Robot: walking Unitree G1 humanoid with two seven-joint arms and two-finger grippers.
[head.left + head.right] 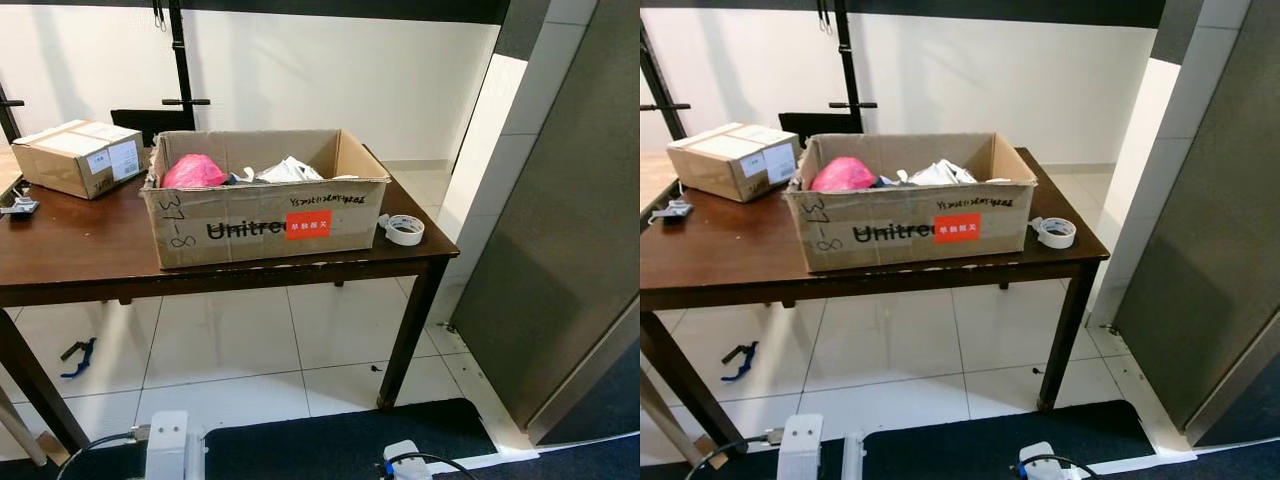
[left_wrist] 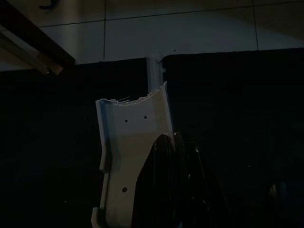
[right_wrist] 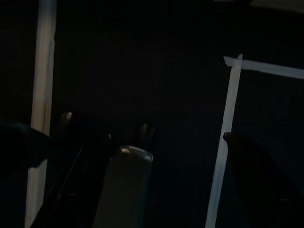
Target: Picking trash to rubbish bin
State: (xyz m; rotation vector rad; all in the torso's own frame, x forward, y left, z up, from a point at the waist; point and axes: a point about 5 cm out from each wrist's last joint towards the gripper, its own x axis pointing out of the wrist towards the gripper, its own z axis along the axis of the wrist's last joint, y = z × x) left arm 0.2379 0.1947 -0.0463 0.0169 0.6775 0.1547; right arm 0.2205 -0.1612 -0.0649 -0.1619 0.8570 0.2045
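An open cardboard box (image 1: 262, 225) printed "Unitree" stands on the dark wooden table (image 1: 90, 255) straight ahead. Inside it lie a pink crumpled bag (image 1: 193, 172) and white crumpled paper (image 1: 288, 171). A roll of white tape (image 1: 404, 229) lies on the table just right of the box. My left gripper (image 2: 178, 142) hangs low over a dark mat beside a white part of my own body, its fingers together and empty. In the very dark right wrist view, my right gripper (image 3: 166, 137) hangs over the mat with its fingers spread, holding nothing.
A smaller sealed cardboard box (image 1: 80, 156) sits at the table's far left, with a small grey object (image 1: 20, 206) near it. A blue-black item (image 1: 78, 356) lies on the tiled floor under the table. A dark panel (image 1: 560, 250) stands at the right. White tape lines (image 3: 223, 142) edge the mat.
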